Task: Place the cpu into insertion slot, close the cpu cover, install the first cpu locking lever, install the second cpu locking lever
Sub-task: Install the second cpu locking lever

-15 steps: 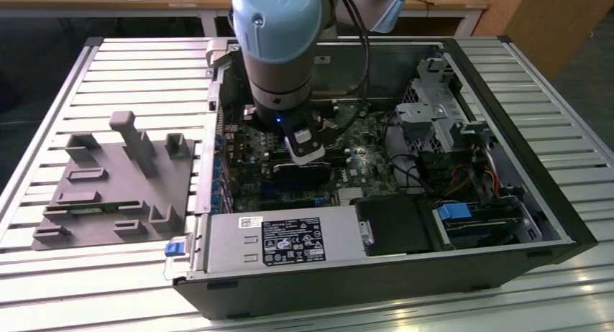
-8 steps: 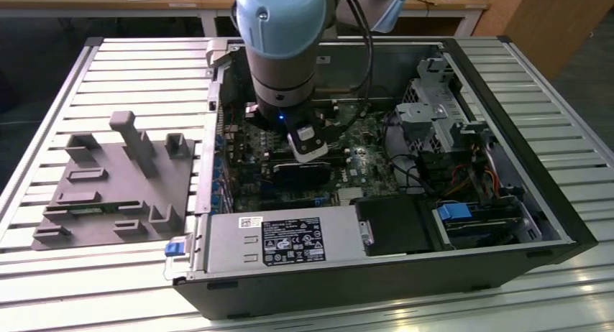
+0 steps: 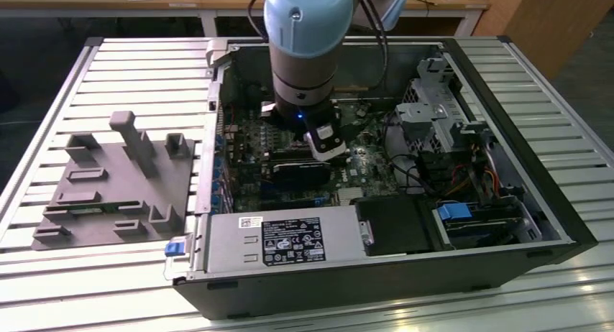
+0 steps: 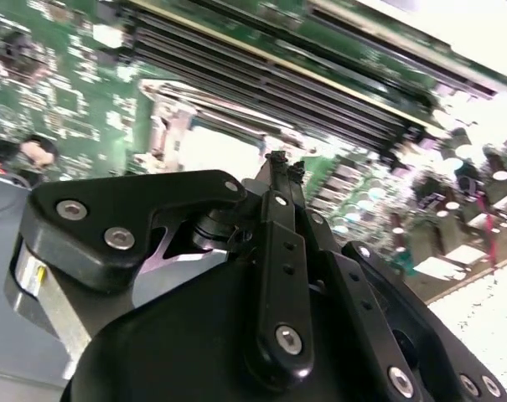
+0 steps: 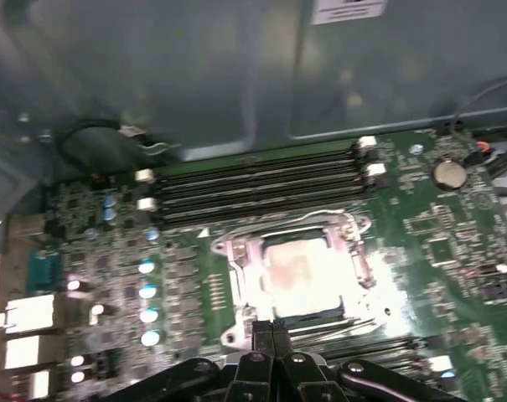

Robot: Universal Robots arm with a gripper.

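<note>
— Start from the exterior view's left. What's over there?

— A grey fixture block (image 3: pixel 115 181) with upright pegs and recesses, sitting on the slatted table (image 3: pixel 67 274), beside the open computer case (image 3: pixel 384 167). Then the case itself, lying on its side, with the power supply (image 3: pixel 283 240) along its near edge.

— And the arm?

— The arm (image 3: pixel 302 52) comes straight down into the middle of the case, over the motherboard (image 3: pixel 259 145). Its gripper (image 5: pixel 272 335) hangs just above the board, at the edge of the socket. The two black fingers (image 4: pixel 280 180) are pressed together, tip against tip, and I see nothing caught between them.

— Where's the chip?

— In the first wrist view the cpu (image 5: pixel 299 272) lies flat inside the insertion slot (image 5: pixel 297 316), its pale metal top showing through the square opening. The cpu cover (image 5: pixel 354 251) is down around it, a bright silver frame on all sides. The long black memory slots (image 5: pixel 261 180) run just beyond the socket.

— The levers?

— Thin wire runs along the frame's edges, but I can't tell whether it's latched.

— Further to the exterior view's right?

— The drive cage (image 3: pixel 436 116) and a tangle of cables (image 3: pixel 470 181) at the case's far end.
</note>
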